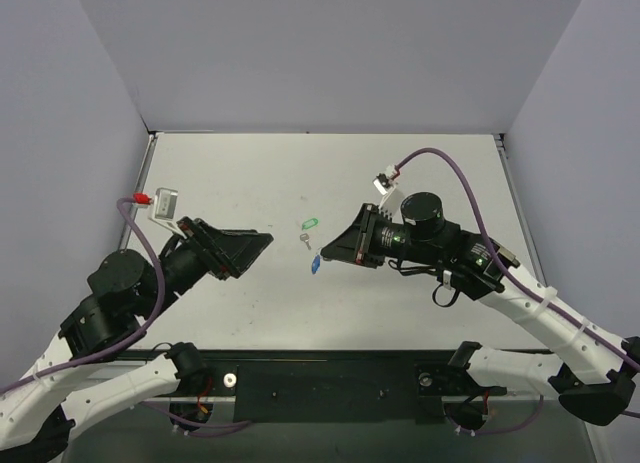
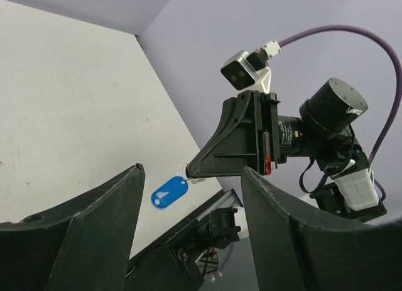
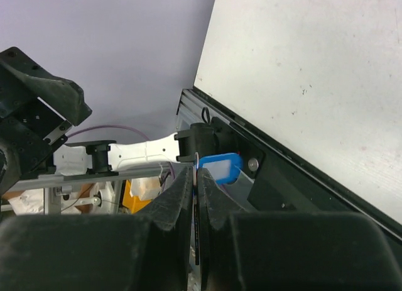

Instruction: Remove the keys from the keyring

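Note:
My right gripper (image 1: 326, 256) is shut and held above the table. It pinches thin metal at the top of the keyring. The keyring's blue tag (image 1: 315, 265) hangs from the fingertips. In the left wrist view the blue tag (image 2: 169, 193) dangles below the right gripper's tip, with the thin ring (image 2: 181, 169) showing beside it. A small silvery piece (image 2: 201, 178), perhaps the key, sits under that tip; I cannot tell for sure. In the right wrist view the tag (image 3: 220, 167) shows just past my shut right gripper (image 3: 196, 173). My left gripper (image 1: 266, 240) is open and empty, pointing at the tag from the left.
A green tag (image 1: 310, 223) with a small silver key (image 1: 305, 240) joined to it lies on the white table (image 1: 250, 173), between the two grippers and a little behind them. Grey walls stand on three sides. A black rail (image 1: 330, 378) runs along the near edge.

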Controlling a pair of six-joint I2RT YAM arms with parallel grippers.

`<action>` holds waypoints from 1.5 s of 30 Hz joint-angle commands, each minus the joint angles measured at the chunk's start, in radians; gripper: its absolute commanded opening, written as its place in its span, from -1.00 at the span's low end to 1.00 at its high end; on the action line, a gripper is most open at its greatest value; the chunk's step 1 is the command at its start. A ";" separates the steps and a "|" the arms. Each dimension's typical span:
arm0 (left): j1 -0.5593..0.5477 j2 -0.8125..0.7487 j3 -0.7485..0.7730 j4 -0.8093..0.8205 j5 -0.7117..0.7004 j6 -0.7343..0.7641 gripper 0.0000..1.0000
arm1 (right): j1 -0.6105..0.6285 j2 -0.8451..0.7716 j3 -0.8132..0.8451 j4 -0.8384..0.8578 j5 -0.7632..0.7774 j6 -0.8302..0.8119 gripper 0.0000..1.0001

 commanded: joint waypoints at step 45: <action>-0.012 0.052 -0.437 0.818 0.552 -0.409 -0.28 | -0.036 -0.035 -0.067 0.208 -0.304 0.111 -1.00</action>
